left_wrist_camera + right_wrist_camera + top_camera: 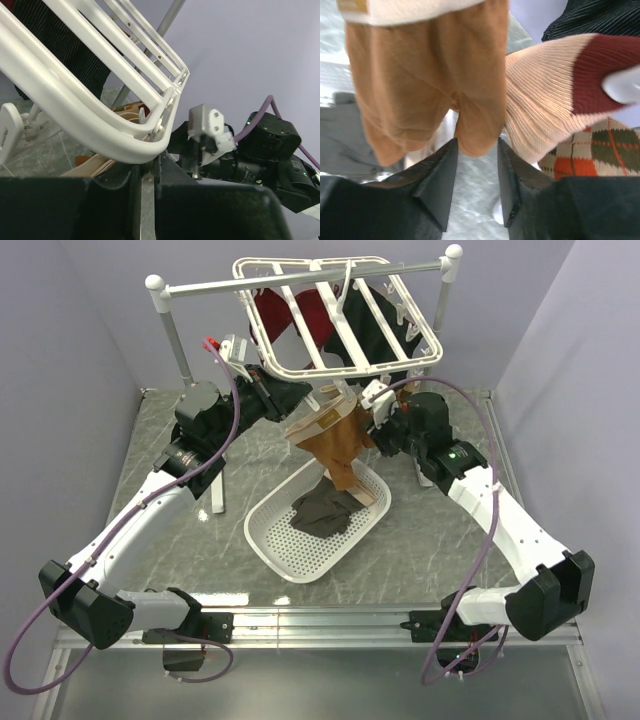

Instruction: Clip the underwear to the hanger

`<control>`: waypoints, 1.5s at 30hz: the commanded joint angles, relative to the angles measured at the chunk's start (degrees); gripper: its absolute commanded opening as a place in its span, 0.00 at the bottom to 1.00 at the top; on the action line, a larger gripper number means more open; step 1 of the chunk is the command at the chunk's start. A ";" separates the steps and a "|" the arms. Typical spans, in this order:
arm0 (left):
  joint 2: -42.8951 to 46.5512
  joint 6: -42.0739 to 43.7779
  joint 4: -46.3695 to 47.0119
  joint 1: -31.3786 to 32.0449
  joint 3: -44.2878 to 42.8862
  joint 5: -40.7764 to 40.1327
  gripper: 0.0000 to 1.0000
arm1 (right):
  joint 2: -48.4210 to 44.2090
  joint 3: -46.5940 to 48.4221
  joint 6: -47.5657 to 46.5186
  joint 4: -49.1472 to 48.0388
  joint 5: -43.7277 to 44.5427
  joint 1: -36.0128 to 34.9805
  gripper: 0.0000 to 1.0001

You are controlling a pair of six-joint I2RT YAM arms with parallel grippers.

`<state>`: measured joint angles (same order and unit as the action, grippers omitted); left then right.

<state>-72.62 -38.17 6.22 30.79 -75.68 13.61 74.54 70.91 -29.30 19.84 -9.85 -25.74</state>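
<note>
Both arms raised off the table, reaching inward toward each other.
The left hand (278, 395) shows only a narrow slit between its fingers; the right hand (476, 146) has its fingers parted.

Bright, even overhead light; faint soft shadows beside the basket (290, 548). Wrist views blur close up (near edges dark).

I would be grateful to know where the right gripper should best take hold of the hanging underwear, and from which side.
Probably the pale waistband, at the end nearer the right gripper, approached from the right, beneath the hanger. The underwear hangs waistband-up, so that band is its flat, firm top edge; the open gripper sits beside the soft brown cloth, which would bunch.
</note>
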 commanded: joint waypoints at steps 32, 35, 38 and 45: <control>0.20 0.12 -0.42 0.33 -1.67 0.02 0.00 | 1.40 -1.92 63.32 -13.60 18.63 -15.14 0.52; 0.37 0.12 -0.51 0.24 -1.49 0.02 0.00 | 0.96 -2.01 62.35 -12.02 19.25 -13.38 0.36; 0.46 0.12 -0.16 0.24 -1.23 0.10 0.00 | -1.23 -4.02 59.63 -11.57 18.72 -10.92 0.11; 0.81 -0.41 0.64 0.33 -0.43 0.46 0.00 | -10.91 -8.54 46.43 -14.51 16.70 -3.89 0.57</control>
<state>-73.01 -38.28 6.24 30.79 -76.20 13.61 66.85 59.64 23.83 7.27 6.57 -31.44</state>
